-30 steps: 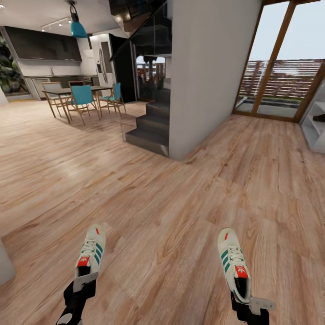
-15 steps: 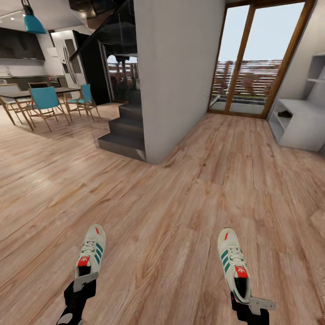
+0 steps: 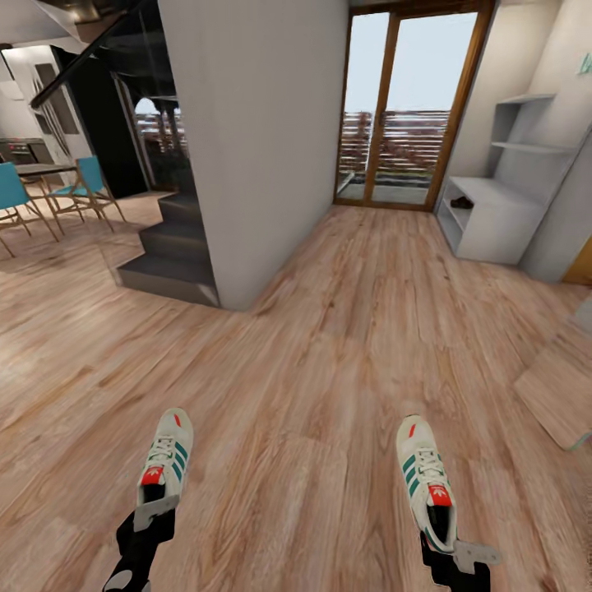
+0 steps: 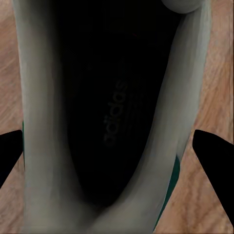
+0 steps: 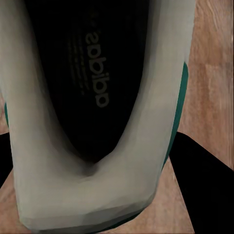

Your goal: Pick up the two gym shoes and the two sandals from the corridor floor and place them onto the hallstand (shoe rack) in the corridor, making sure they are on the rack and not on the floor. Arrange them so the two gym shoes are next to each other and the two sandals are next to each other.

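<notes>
I hold one gym shoe in each gripper, both carried low over the corridor floor (image 3: 329, 345). In the head view the left gripper (image 3: 154, 511) is shut on the heel of the left gym shoe (image 3: 167, 456). The right gripper (image 3: 454, 552) is shut on the heel of the right gym shoe (image 3: 423, 473). Each wrist view looks into a shoe's dark opening: left gym shoe (image 4: 39, 122), right gym shoe (image 5: 29, 146), with black fingers (image 4: 214, 156) (image 5: 204, 185) at the sides. The hallstand (image 3: 493, 222) stands far right by the glass door. A dark sandal (image 3: 461, 202) lies on its open shelf.
A grey wall block (image 3: 247, 140) with dark stairs (image 3: 168, 251) stands ahead on the left. Blue dining chairs (image 3: 82, 185) are at the far left. A glass door (image 3: 403, 107) closes the corridor's end. A mirror reflecting the wood floor stands at the right edge.
The whole view has swung to the right, so the hallstand and door sit nearer the middle and the dining area slips off left. Both shoes stay held in the same spots.
</notes>
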Robot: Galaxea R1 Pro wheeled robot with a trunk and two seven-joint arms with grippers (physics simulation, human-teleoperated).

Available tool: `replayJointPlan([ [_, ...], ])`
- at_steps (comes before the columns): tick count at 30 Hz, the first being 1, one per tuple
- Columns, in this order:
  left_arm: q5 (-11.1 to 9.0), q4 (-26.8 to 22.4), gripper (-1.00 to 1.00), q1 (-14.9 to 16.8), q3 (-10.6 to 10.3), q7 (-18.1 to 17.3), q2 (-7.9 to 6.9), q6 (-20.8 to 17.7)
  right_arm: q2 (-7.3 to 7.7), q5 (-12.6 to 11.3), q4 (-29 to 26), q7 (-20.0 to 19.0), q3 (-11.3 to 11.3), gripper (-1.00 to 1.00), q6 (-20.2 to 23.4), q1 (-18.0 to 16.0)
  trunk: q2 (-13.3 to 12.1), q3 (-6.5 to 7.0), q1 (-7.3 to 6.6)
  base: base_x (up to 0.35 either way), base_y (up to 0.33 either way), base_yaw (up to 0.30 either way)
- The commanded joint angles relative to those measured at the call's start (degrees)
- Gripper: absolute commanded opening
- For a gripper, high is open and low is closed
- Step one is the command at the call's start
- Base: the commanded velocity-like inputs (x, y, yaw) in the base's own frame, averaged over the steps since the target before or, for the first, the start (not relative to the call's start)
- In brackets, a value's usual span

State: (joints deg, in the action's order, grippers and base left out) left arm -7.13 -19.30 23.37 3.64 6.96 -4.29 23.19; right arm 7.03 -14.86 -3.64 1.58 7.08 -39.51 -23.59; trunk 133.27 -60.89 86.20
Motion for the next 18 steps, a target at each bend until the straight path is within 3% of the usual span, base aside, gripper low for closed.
replayJointPlan([
  [1,-0.5,0.0,-1.0,0.0,-0.1,0.0,-0.02,0.2,0.0,-0.3,0.0,0.2,0.5,-1.0,-0.1,0.0,0.0,-0.05,0.02,0.336,-0.018,-0.3],
  [11,-0.5,-0.1,-1.0,0.0,-0.1,0.0,-0.02,0.2,-0.07,-0.3,0.0,0.1,0.5,-1.0,-0.1,0.0,0.0,-0.05,0.02,0.338,-0.004,-0.296],
  [18,-0.5,-0.1,-1.0,0.0,-0.1,0.0,-0.02,0.2,-0.05,-0.3,0.0,0.0,0.6,-1.0,-0.1,0.0,0.0,-0.05,0.02,0.339,0.0,-0.063],
])
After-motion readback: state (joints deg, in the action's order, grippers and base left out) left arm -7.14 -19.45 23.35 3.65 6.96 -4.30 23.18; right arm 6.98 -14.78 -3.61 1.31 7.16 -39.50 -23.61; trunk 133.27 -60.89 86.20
